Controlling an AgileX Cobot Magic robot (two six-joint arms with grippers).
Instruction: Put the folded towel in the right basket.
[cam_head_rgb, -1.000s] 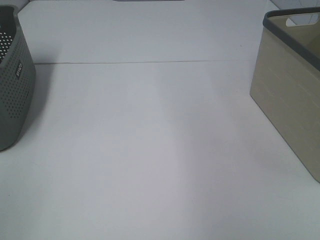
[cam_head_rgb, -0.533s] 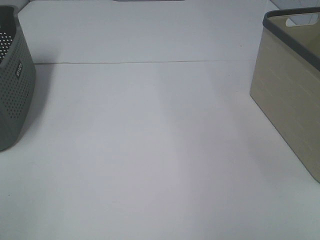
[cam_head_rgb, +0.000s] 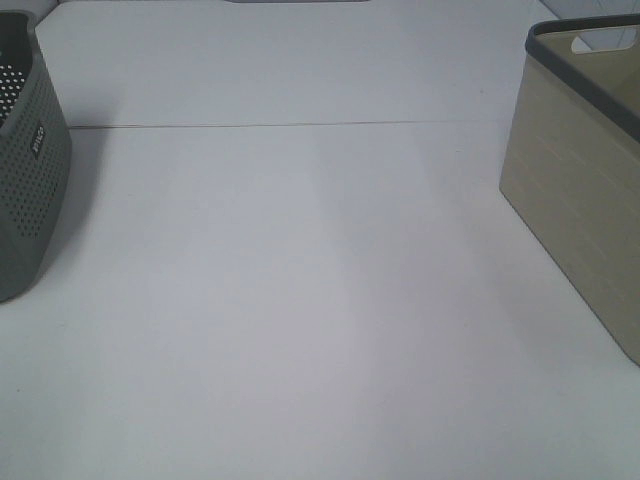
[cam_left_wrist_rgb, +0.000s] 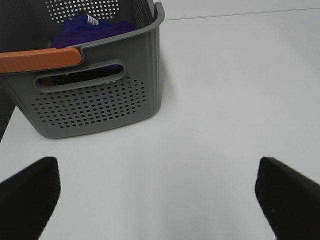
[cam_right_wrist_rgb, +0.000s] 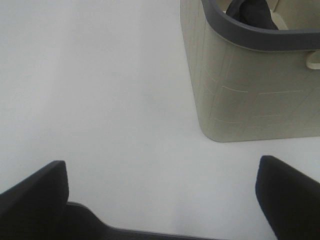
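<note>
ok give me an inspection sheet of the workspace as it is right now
Surface: white table, with a thin seam line running across the far part.
Job's things: beige basket on the right, something dark inside in the right wrist view; grey perforated basket on the left holds a purple cloth and has an orange handle.
Clutter: nothing seen.
Grippers: left gripper and right gripper both open, holding nothing, over bare table.
Cables: nothing seen.
Surroundings: a dark edge at the table's far side, too cropped to identify.
</note>
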